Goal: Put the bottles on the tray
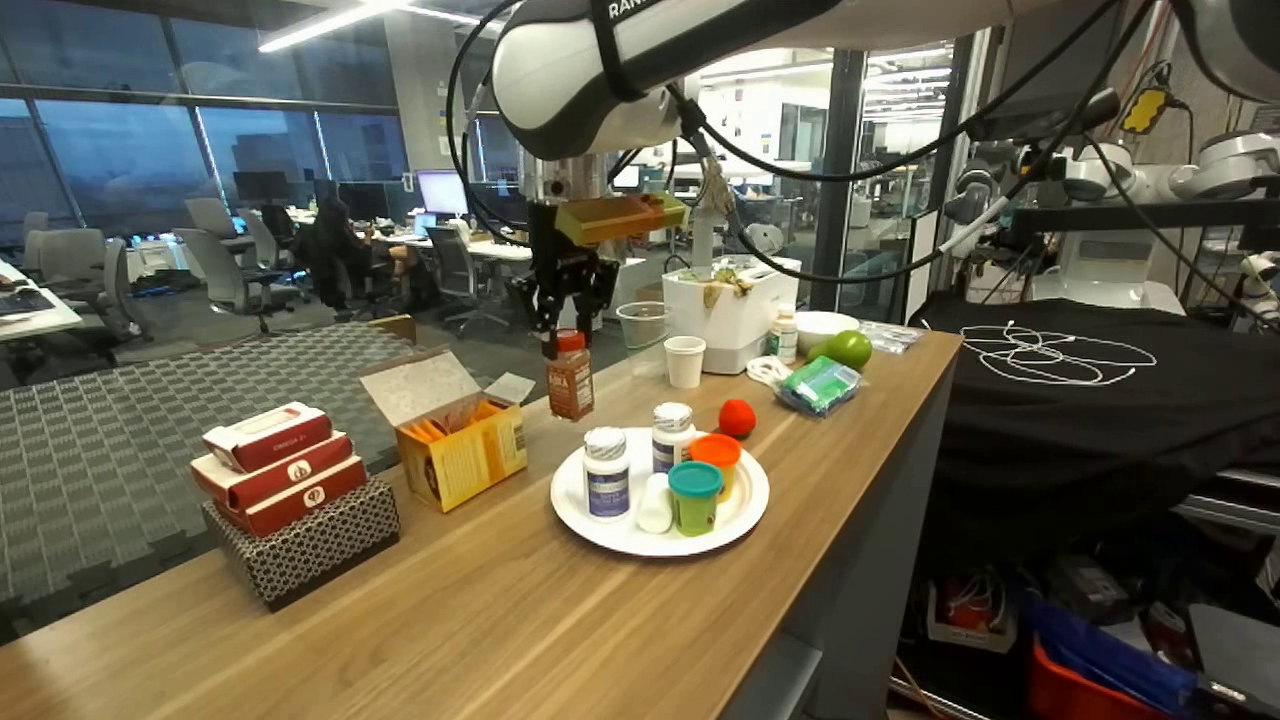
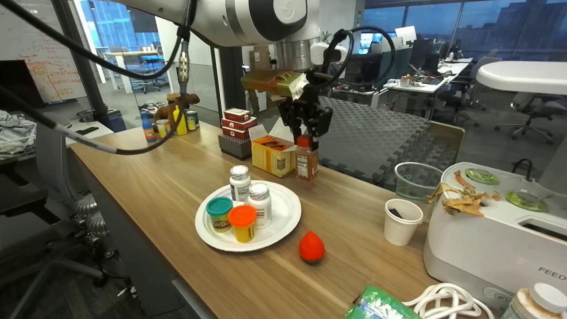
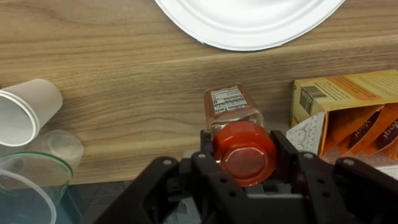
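Observation:
My gripper (image 3: 242, 137) is shut on the red cap of the reddish-brown bottle (image 3: 228, 99). The bottle hangs roughly upright, slightly tilted, near the table's far edge in an exterior view (image 1: 571, 388); I cannot tell if its base touches the table. It is beside the white plate (image 2: 283, 212), not over it. On the plate stand two white bottles (image 1: 607, 485) (image 1: 672, 445), a green tub with teal lid (image 1: 695, 505) and a yellow tub with orange lid (image 1: 722, 462). A small white bottle (image 1: 655, 505) lies among them. The wrist view shows only the plate's bare edge.
An open yellow tea box (image 3: 348, 90) stands close beside the held bottle. Red-and-white cartons (image 1: 285, 465) sit on a dark basket (image 1: 310, 550). A red ball-like object (image 2: 312, 247), a white cup (image 2: 401, 226), a clear cup (image 2: 416, 181) and a white machine (image 2: 483, 248) stand on the opposite side.

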Available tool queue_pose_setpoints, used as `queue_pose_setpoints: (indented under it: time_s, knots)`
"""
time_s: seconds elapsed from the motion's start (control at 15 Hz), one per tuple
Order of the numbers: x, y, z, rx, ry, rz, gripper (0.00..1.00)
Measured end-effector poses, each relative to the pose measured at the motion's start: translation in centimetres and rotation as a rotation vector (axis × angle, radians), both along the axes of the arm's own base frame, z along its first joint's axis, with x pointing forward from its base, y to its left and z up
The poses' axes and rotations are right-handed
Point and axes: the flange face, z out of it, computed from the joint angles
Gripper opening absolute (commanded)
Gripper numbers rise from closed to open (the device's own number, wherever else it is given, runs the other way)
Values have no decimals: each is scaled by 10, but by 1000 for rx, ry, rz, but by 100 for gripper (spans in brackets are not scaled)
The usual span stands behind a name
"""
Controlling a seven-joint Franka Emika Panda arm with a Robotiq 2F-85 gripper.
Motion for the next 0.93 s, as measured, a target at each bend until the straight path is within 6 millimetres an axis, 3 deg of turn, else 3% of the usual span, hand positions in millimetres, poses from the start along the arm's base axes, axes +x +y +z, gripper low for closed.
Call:
queue_pose_setpoints:
  time_s: [0.4,0.93]
  knots:
    - [-16,27,22,-9,-4,-18,24]
    - [-61,31,6,4,23,-73,24]
